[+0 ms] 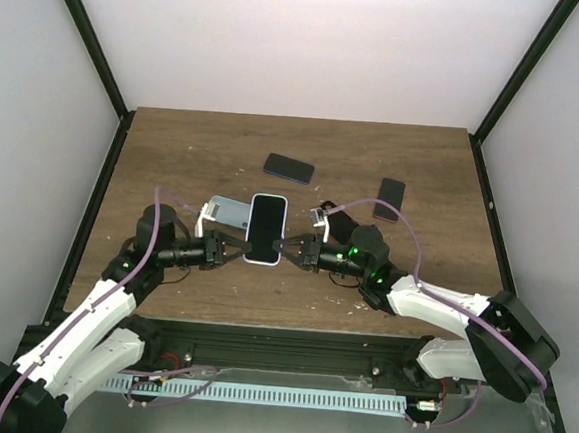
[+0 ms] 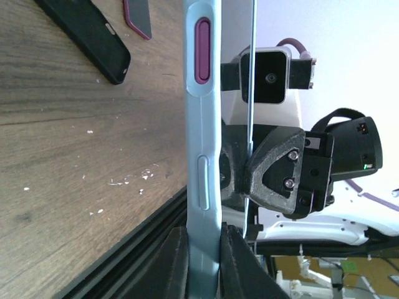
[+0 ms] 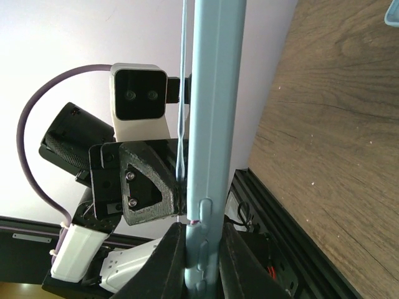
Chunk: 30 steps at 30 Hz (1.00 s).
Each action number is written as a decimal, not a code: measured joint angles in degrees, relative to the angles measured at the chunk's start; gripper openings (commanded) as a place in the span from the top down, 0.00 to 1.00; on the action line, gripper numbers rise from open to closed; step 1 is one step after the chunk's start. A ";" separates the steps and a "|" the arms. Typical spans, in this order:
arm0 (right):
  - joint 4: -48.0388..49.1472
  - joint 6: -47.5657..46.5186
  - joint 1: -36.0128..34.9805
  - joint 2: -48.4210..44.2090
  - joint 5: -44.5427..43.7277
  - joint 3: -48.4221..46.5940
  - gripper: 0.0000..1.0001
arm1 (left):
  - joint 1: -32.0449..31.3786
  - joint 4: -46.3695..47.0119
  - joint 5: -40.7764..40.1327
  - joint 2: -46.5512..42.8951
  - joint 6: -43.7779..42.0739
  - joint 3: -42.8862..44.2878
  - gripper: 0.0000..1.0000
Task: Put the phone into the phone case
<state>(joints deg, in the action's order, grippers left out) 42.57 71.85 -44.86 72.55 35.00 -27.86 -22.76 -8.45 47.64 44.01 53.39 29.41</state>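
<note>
A phone with a black screen sits inside a light blue phone case (image 1: 265,229), held level well above the table between both grippers. My left gripper (image 1: 237,250) is shut on the case's left long edge. In the left wrist view the blue case edge (image 2: 202,124) is pinched between the fingers (image 2: 176,265). My right gripper (image 1: 291,249) is shut on the right long edge. In the right wrist view the case edge (image 3: 215,112) is clamped between the fingers (image 3: 171,265). Each wrist view shows the other gripper across the case.
A second pale blue case (image 1: 225,212) lies on the table just left of the held phone. A black phone (image 1: 288,167) lies farther back and a dark one (image 1: 389,198) at the right.
</note>
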 measured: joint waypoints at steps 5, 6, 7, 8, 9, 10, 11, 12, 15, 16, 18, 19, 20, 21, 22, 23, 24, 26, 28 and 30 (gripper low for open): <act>0.09 -0.72 -0.02 0.00 1.01 -0.17 0.99 | -0.13 -1.51 -1.20 -0.79 -0.26 0.13 0.53; -0.20 -1.07 -0.02 0.02 1.42 -0.20 0.98 | -0.07 -1.22 -1.33 -0.87 0.11 0.04 0.53; -0.81 -1.60 0.00 0.04 1.77 -0.20 0.98 | -0.07 -0.72 -1.42 -0.90 0.28 -0.04 0.54; -1.07 -1.81 0.00 0.04 2.08 -0.20 0.98 | -0.09 0.02 -1.31 -0.83 0.46 -0.24 0.56; -1.36 -2.08 0.00 0.04 2.38 -0.20 0.98 | -0.09 1.14 -0.98 -0.59 0.72 -0.57 0.58; -1.46 -2.43 0.00 0.04 2.73 -0.20 0.98 | -0.09 2.16 -0.66 -0.17 1.07 -0.85 0.63; -1.53 -2.69 0.00 0.04 3.06 -0.20 0.98 | -0.09 3.15 -0.37 0.48 1.22 -1.14 0.70; -1.66 -2.97 0.00 0.04 3.30 -0.20 0.98 | -0.09 3.54 -0.24 1.11 1.40 -1.31 0.76; -3.65 -4.39 0.00 0.13 4.07 -0.48 0.98 | -0.09 3.34 -0.68 2.60 0.46 -1.40 0.87; -4.33 -4.74 0.00 0.26 4.04 -0.52 0.98 | -0.09 3.04 -0.83 2.71 -0.26 -1.40 0.88; -4.98 -5.18 0.07 0.63 4.48 -0.52 0.98 | -0.09 2.78 -1.05 2.73 -1.44 -1.40 0.86; -4.98 -5.35 0.07 0.74 4.52 -0.57 0.98 | -0.09 2.71 -1.18 2.71 -1.68 -1.40 0.81; -5.01 -5.49 0.07 0.81 4.52 -0.59 0.98 | -0.09 2.58 -1.31 2.71 -1.86 -1.40 0.72; -5.01 -5.73 0.07 0.92 4.55 -0.59 0.99 | -0.09 2.40 -1.51 2.73 -2.25 -1.40 0.64; -5.05 -6.21 0.07 1.01 4.52 -0.70 0.99 | -0.20 2.01 -2.14 2.78 -2.54 -1.40 0.59; -5.75 -6.73 0.07 1.03 4.44 -0.87 0.99 | -0.26 1.16 -2.67 2.91 -3.19 -1.36 0.53; -6.56 -7.04 0.07 1.09 4.48 -0.90 0.99 | -0.22 0.26 -3.39 3.06 -3.39 -1.22 0.48; -7.72 -7.45 0.13 1.11 4.42 -0.90 0.99 | -0.15 -1.18 -4.37 3.50 -4.07 -0.70 0.42; -8.46 -7.56 0.17 0.98 3.43 -0.90 0.99 | -0.15 -1.95 -4.55 3.82 -4.07 -0.46 0.41; -9.18 -7.50 0.17 0.37 1.84 -0.90 0.99 | -0.15 -2.10 -3.85 3.89 -2.58 -0.63 0.41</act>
<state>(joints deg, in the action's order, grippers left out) 33.39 64.36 -44.69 72.93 36.84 -28.75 -22.92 -10.55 43.79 47.90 50.81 28.77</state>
